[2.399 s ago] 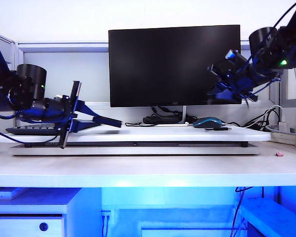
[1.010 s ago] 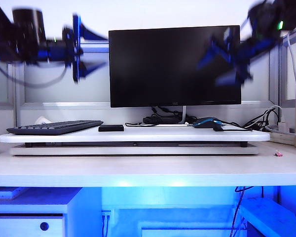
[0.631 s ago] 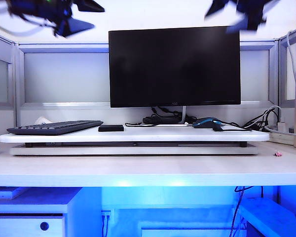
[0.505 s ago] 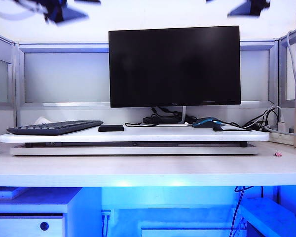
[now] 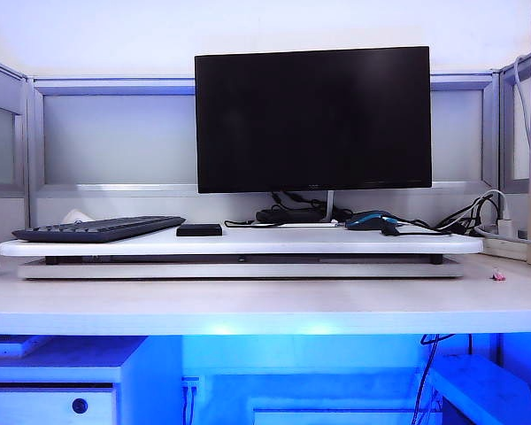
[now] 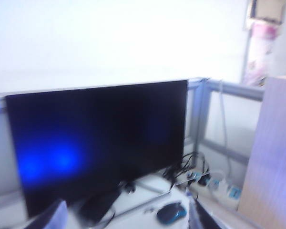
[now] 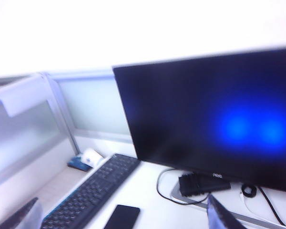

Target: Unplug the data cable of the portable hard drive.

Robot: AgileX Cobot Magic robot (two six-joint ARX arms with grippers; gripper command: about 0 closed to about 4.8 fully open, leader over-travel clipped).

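The portable hard drive (image 5: 199, 229) is a small flat dark box lying on the white riser (image 5: 248, 243), just right of the keyboard (image 5: 97, 228). The right wrist view also shows the hard drive (image 7: 121, 218). A thin black cord, the data cable (image 5: 241, 222), runs from near the drive toward the monitor foot. I cannot tell whether it is joined to the drive. Neither arm shows in the exterior view. My left gripper (image 6: 127, 218) is high above the desk, open and empty. My right gripper (image 7: 123, 215) is also high up, open and empty.
A black monitor (image 5: 312, 119) stands at the back of the riser. A blue-and-black mouse (image 5: 372, 219) lies at its right, with a tangle of cords and a power strip (image 5: 504, 232) beyond. A black box (image 7: 202, 182) sits under the screen.
Both arms have lifted from desk level up and out of the exterior view. The drive stays where it was, and both grippers have opened wider.
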